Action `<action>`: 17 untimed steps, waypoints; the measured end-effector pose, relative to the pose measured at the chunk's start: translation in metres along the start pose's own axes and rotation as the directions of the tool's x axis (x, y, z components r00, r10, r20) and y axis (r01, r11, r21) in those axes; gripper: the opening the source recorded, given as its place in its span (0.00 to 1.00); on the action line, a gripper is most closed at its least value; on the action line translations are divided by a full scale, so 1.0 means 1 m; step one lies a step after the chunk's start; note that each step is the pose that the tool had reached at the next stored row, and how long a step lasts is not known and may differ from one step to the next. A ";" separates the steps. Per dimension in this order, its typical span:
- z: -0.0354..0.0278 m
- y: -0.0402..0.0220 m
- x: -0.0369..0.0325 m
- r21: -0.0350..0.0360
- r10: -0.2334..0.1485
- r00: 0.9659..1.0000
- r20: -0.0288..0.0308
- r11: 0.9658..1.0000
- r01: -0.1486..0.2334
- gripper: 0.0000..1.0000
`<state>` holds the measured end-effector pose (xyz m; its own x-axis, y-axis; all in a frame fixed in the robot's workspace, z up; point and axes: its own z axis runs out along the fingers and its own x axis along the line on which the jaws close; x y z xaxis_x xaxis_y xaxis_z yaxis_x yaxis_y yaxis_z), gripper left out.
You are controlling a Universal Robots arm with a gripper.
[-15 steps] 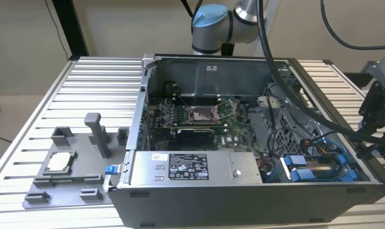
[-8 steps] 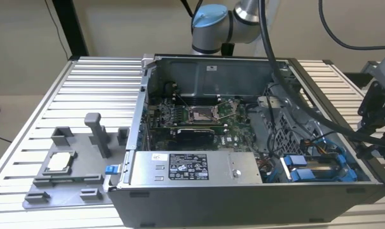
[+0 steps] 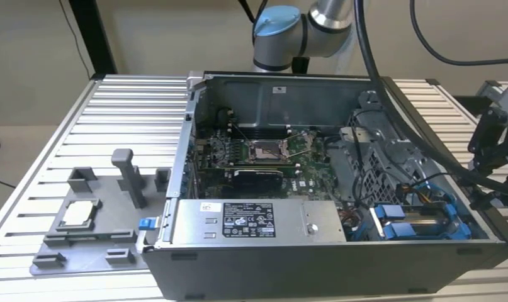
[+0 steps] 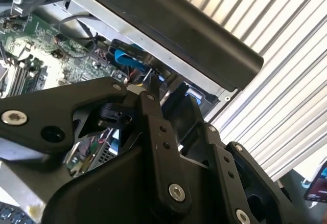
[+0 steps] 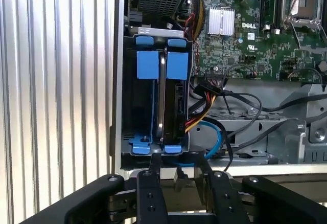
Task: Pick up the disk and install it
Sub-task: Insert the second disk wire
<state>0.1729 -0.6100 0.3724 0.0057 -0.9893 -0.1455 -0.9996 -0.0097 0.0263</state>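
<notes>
Widest of all is the ribbed metal table (image 3: 128, 113), and on it, towards the exterior view's right, lies the open computer case (image 3: 321, 270), side panel off, insides facing up. My arm (image 3: 279, 31) rises behind the case's far wall. Inside the case along its near wall sits the big silver power supply box (image 3: 237, 220), and beyond it the green motherboard (image 3: 262, 157) runs flat across the floor of the case.

On the table at the exterior view's left is the grey tray (image 3: 94, 251), just beside the case, with upright posts standing on it.

Now to the corner of the case at the exterior view's right: there's the drive cage (image 5: 118, 132), and the disk (image 5: 162, 106) is standing on edge inside it, flanked by its bright blue carrier tabs at both ends. In the exterior view the same disk (image 3: 422, 217) shows as a silvery strip between blue pieces, down in the cage.

My gripper (image 5: 179, 169) hangs just outside that cage, at the case's edge. My jaws are spread apart and I've got nothing between them; the fingertips sit near the blue end tabs, and whether they touch I can't tell.

Smaller bits: a red, yellow and orange cable bundle (image 5: 196, 119) and a blue cable (image 5: 217, 137) curl beside the cage, and a small square silver chip (image 3: 77, 214) rests in the grey tray.
</notes>
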 end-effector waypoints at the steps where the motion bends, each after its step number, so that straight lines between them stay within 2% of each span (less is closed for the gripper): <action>1: 0.0000 0.0000 0.0000 0.000 -0.003 1.000 0.000 1.000 0.003 1.00; 17: 0.0003 -0.0005 -0.0023 -0.001 -0.006 1.000 0.000 1.000 0.006 1.00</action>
<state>0.1734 -0.6076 0.3724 0.0115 -0.9893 -0.1454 -0.9995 -0.0155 0.0263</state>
